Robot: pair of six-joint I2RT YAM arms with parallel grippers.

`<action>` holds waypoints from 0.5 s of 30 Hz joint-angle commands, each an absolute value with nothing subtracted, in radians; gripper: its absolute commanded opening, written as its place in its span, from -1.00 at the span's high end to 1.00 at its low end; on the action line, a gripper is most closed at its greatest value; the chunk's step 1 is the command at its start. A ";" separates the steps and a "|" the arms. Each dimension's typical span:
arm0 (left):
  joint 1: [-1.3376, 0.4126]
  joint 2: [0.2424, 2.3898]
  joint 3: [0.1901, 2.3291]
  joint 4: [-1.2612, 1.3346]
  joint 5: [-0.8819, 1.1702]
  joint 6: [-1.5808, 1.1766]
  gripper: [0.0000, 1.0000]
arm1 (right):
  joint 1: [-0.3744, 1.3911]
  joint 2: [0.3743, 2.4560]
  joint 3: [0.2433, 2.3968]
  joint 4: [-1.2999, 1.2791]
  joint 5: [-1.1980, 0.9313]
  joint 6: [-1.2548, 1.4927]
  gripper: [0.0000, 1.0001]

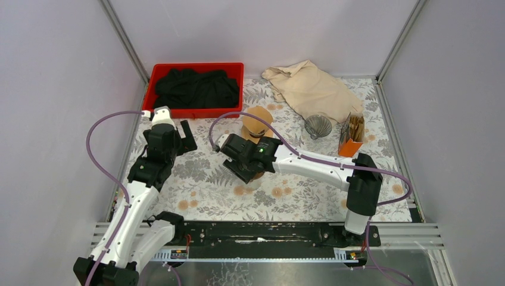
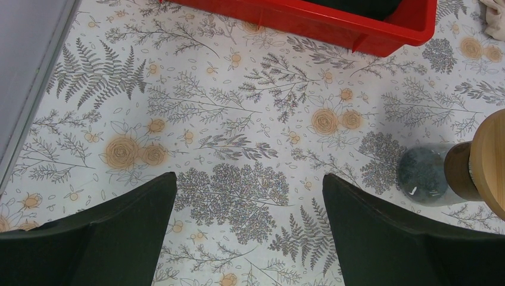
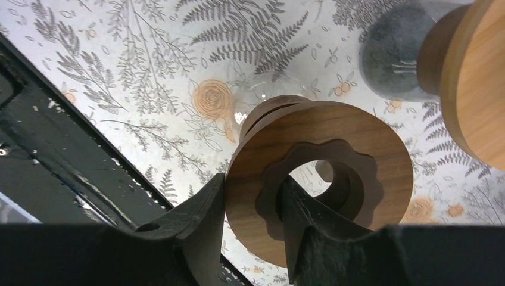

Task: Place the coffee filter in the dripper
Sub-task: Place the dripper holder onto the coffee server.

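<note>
A: Big stuff first?
B: Table [image 1: 202, 179] w/ a flowered cover. Red bin [image 1: 196, 67] at the far left, black cloth [image 1: 193, 88] in it. Beige cloth [image 1: 312, 89] bunched at the far side, centre-right.
A: Arms?
B: Left gripper [image 2: 249, 185] hangs near the bin's front edge, jaws wide apart, only cover showing btwn them. Right gripper [image 3: 253, 190] reaches to mid-table and pinches the dripper [image 3: 381, 179] holder by its wooden ring: one finger outside the rim, the other in the hole.
A: And the holder itself?
B: Flat wooden ring w/ a wavy-edged hole and a glass part under it. The cover shows through the hole. From above, the gripper hides most of it.
A: Filters?
B: Filters [image 1: 355, 125] are brown and stand upright in an orange box [image 1: 350, 146] on the right side, close beside the dripper. Ribbed dripper [image 1: 318, 126] sits just left of the box.
A: Anything in the way?
B: Jar [image 1: 257, 122] w/ a wooden collar and tan top, just beyond the right gripper and close beside the holder. Purple cable [image 1: 226, 116] arcs over it. Can't tell if the tan top is only wood or has paper in it.
</note>
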State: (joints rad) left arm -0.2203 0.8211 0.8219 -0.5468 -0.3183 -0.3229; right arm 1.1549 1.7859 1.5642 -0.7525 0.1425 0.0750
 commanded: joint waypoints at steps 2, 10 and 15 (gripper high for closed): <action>-0.209 0.823 0.827 -0.512 -0.313 -0.331 -1.00 | 1.161 1.764 1.572 -0.887 0.230 0.070 0.36; -0.205 0.823 0.826 -0.512 -0.308 -0.331 -1.00 | 1.161 1.754 1.591 -0.838 0.199 0.061 0.36; -0.203 0.822 0.825 -0.512 -0.307 -0.331 -1.00 | 1.161 1.748 1.593 -0.778 0.226 0.053 0.35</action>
